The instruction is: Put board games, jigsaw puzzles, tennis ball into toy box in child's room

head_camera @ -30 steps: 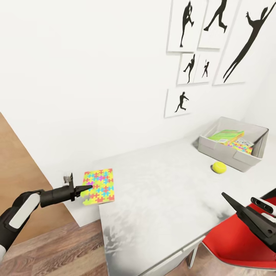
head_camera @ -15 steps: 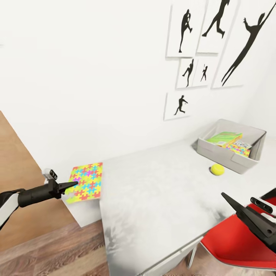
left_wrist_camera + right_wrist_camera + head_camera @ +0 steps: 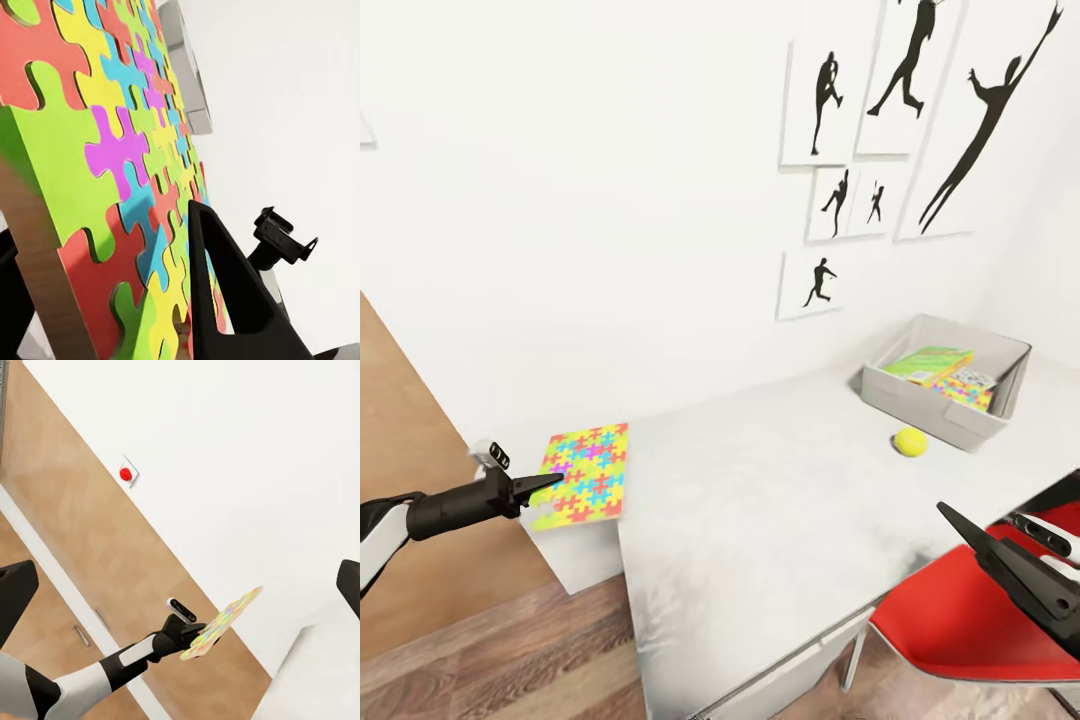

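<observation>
The left gripper (image 3: 548, 483) is clamped on the jigsaw puzzle (image 3: 586, 474), apparently held clear of the table (image 3: 760, 500). The right gripper (image 3: 1000, 545) has its fingers spread apart above the red chair.

The left gripper (image 3: 550, 484) clamps a multicoloured jigsaw puzzle (image 3: 584, 476) just off the tabletop's (image 3: 760, 500) left edge; a tennis ball (image 3: 909, 441) lies beside the toy box (image 3: 940, 415) at its far right corner.
</observation>
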Controlling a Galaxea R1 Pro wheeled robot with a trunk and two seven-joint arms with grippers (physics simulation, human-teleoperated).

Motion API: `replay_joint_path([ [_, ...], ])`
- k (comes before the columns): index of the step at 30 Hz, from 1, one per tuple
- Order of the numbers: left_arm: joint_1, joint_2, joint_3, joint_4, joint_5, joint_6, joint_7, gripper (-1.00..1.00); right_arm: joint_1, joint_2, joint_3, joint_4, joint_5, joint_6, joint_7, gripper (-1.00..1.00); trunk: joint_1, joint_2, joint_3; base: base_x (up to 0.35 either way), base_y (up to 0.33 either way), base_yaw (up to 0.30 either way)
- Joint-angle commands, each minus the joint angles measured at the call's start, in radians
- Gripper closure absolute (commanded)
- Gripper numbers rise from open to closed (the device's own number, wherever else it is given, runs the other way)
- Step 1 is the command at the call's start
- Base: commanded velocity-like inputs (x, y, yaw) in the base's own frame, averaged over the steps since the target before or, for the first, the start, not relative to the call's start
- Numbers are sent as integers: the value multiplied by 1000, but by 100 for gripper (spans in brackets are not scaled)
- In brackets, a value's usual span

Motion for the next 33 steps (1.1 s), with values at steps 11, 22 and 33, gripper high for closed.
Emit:
replay_joint_path([
  [11, -1, 2, -3, -2, 2, 3, -2, 100, -1, 0, 0, 0, -2, 10, 2, -100, -43, 77, 47, -139, 0, -192],
  [22, -1, 3, -3, -8, 2, 3, -2, 100, -1, 0, -2, 1, -2, 10, 4, -100, -85, 154, 95, -3, 0, -197],
  [33, -1, 3, -3, -9, 2, 2, -2, 100, -1, 0, -4, 1, -2, 10, 6, -100, -127, 231, 143, -93, 0, -197],
])
